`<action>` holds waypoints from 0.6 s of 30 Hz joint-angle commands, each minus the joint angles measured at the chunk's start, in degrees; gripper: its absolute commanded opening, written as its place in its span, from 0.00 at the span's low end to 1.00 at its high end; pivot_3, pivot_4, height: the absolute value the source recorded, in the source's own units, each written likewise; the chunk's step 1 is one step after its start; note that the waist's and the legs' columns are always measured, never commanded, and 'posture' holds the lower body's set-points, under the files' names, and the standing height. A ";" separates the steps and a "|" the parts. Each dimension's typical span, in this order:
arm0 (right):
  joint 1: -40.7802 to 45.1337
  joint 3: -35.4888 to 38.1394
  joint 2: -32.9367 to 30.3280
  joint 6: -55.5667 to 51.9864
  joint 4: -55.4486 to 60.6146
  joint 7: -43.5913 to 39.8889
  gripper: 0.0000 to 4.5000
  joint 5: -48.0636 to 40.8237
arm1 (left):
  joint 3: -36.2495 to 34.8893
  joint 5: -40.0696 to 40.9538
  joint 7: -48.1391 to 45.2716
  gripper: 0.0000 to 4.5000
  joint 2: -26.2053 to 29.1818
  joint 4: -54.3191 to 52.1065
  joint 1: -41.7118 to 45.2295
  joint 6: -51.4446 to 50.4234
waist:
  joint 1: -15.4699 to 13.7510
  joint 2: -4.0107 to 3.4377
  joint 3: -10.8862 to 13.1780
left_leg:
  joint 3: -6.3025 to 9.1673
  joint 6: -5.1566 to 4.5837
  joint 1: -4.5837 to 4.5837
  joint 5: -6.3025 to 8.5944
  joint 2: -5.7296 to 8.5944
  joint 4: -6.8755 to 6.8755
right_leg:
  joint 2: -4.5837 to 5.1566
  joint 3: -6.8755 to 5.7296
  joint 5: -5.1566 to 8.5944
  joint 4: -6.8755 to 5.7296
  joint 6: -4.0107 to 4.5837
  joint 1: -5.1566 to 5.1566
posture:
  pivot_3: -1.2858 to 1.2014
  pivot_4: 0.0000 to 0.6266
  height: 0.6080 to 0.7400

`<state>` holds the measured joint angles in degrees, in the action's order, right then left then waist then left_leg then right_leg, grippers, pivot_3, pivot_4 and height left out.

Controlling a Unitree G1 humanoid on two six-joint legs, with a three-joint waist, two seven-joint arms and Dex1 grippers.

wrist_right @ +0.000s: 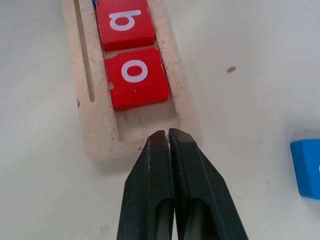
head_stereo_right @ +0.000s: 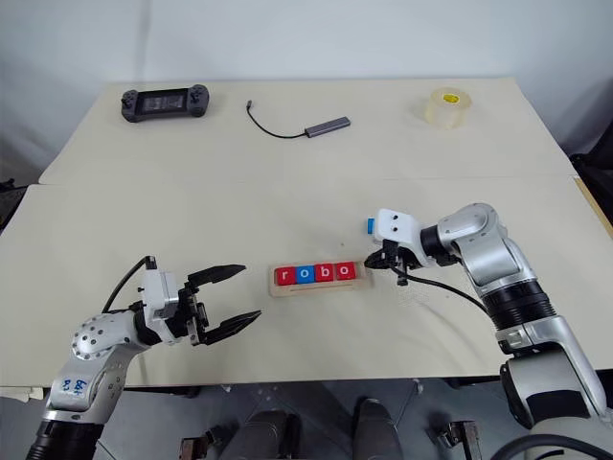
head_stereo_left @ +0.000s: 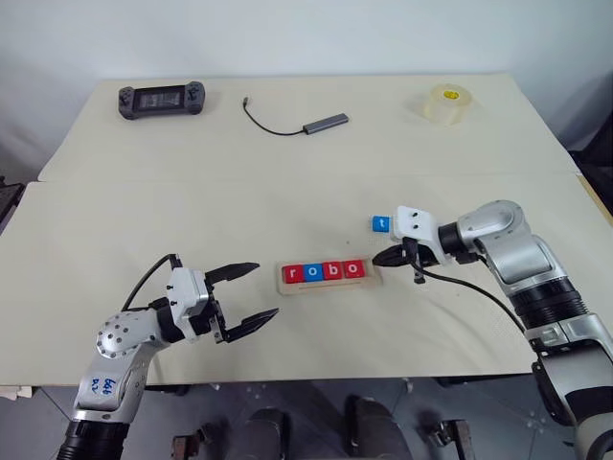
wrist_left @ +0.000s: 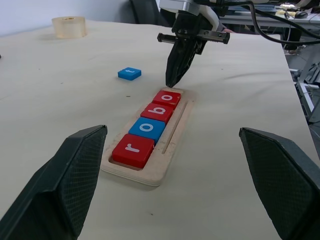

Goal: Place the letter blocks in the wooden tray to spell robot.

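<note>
The wooden tray (head_stereo_left: 330, 287) lies at the table's middle front and holds several letter blocks in a row: red r (wrist_left: 132, 150), blue o (wrist_left: 148, 129), red b (wrist_left: 156, 112), red o (wrist_left: 167, 97). The slot at its right end (wrist_right: 145, 117) is bare. A blue t block (head_stereo_left: 380, 223) lies flat on the table just behind and to the right of the tray. My right gripper (head_stereo_left: 375, 258) is shut on nothing, tips just over the tray's right end rim. My left gripper (head_stereo_left: 267, 288) stands open to the left of the tray, pointing at it, nothing between its fingers.
At the back of the table lie a black handheld game controller (head_stereo_left: 161, 99), a grey USB hub with its cable (head_stereo_left: 324, 123) and a roll of clear tape (head_stereo_left: 447, 102). A seam (head_stereo_left: 287, 179) crosses the table between them and the tray.
</note>
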<state>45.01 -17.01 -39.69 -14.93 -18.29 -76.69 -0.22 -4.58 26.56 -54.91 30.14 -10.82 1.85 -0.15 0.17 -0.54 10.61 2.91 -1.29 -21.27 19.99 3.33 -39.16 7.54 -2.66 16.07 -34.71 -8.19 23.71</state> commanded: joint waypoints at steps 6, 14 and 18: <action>-1.22 -1.04 1.31 -0.74 4.43 -0.20 0.01 -0.31 | -1.64 0.27 0.40 1.00 1.10 -2.47 -0.40 0.67 | -0.06 0.00 0.00 | 0.01 0.00 0.00 0.00 0.01 -0.01 | 0.01 0.00 0.00 0.00 0.00 -0.01 | 0.52 0.24 1.00; -2.47 -2.01 2.39 -3.83 9.41 -0.39 0.01 -0.73 | -1.75 0.03 0.56 1.00 0.92 -2.58 -0.34 0.67 | -0.05 0.00 0.00 | 0.01 0.00 0.00 0.00 0.00 -0.01 | 0.00 0.00 0.00 0.00 0.00 0.00 | 0.52 0.24 1.00; -3.36 -2.11 1.56 -5.23 11.50 -1.02 0.01 -1.31 | -1.88 0.09 0.60 1.00 0.94 -2.56 -0.40 0.67 | -0.09 0.00 0.00 | 0.02 0.00 0.00 0.00 0.01 -0.01 | 0.01 0.00 0.00 0.00 0.00 -0.01 | 0.52 0.24 1.00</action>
<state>41.89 -19.58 -37.40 -19.39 -9.17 -76.97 -0.39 -5.62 26.56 -54.56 30.51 -10.86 1.76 -0.15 0.08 -0.54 10.61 2.92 -1.29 -21.26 19.99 3.34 -39.17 7.54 -2.66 16.07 -34.72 -8.19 23.70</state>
